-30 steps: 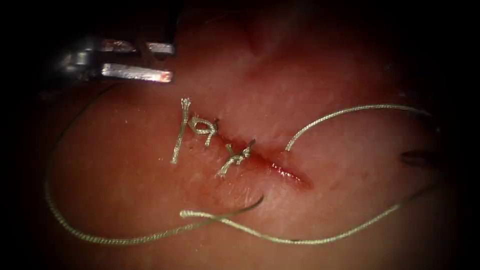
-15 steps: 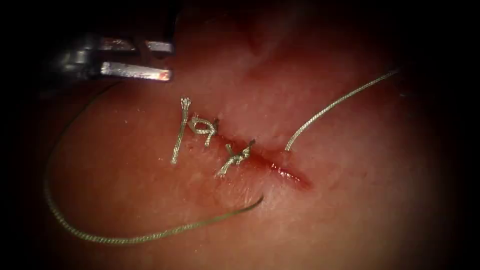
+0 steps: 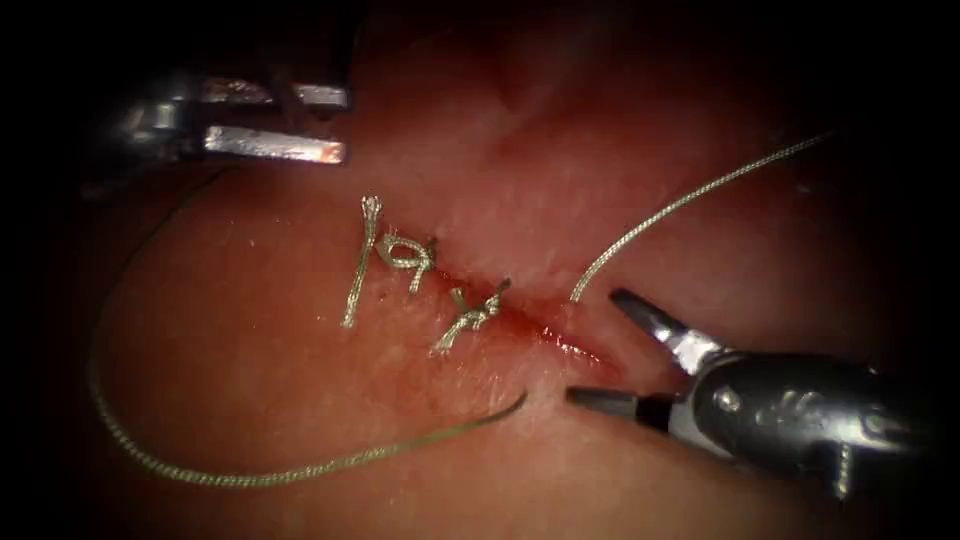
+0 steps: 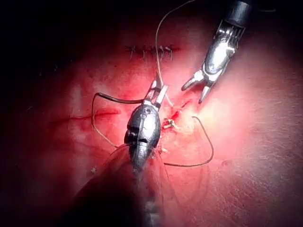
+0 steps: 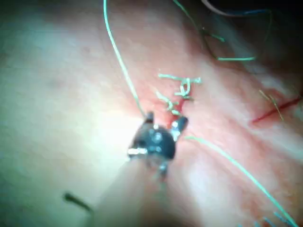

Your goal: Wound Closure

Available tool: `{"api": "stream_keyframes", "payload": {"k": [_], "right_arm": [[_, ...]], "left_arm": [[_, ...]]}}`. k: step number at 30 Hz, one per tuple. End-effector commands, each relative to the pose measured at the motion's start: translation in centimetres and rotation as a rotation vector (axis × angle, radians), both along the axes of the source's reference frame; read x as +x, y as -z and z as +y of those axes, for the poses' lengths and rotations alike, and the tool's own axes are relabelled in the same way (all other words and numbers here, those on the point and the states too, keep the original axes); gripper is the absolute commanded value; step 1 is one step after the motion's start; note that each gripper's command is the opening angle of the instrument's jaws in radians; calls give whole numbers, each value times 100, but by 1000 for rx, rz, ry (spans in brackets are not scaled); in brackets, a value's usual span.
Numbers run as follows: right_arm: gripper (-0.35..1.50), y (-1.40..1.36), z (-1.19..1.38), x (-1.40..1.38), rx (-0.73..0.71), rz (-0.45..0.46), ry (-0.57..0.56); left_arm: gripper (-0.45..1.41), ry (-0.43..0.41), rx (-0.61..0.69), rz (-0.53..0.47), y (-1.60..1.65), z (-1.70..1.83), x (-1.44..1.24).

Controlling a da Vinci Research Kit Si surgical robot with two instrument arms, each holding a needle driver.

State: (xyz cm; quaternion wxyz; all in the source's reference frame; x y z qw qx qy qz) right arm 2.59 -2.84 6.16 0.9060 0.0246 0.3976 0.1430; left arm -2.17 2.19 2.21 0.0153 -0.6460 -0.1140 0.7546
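The right tool (image 3: pixel 592 345) has been brought in at 4 o'clock, spread wide and empty, astride the cut's (image 3: pixel 545 330) right end. The needle (image 4: pixel 118 99) is seen off the tissue at the left tool (image 3: pixel 343 125), at 10 o'clock; whether it is gripped cannot be told.

– Right tool (image 3: pixel 590 345)?
– Jaws spread wide, holding nothing, straddling the cut's (image 3: pixel 560 335) right end.
– Left tool (image 3: pixel 335 125)?
– Jaws apart, over the tissue (image 3: pixel 300 380), with the needle at them.
– Thread (image 3: pixel 690 200)?
– It leaves the cut rightward.
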Motion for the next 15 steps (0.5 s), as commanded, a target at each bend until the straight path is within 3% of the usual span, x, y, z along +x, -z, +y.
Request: {"api": "stream_keyframes", "payload": {"k": [1,9,10,12,15], "right_arm": [[79,-16,-16,20,6,11,28],[77,-52,-42,49,-2,-2,104],[57,-56,-42,50,-6,-5,101],[-35,-57,-41,50,0,-13,108],[-35,-55,-41,49,1,-11,110]], "left_arm": [[-45,0,-2,-2,-6,2,-5],[-45,1,-2,-1,-5,1,-5],[-45,0,-2,-1,-5,2,-5],[-45,1,-2,-1,-5,2,-5],[-45,1,-2,-1,-5,1,-5]]}}
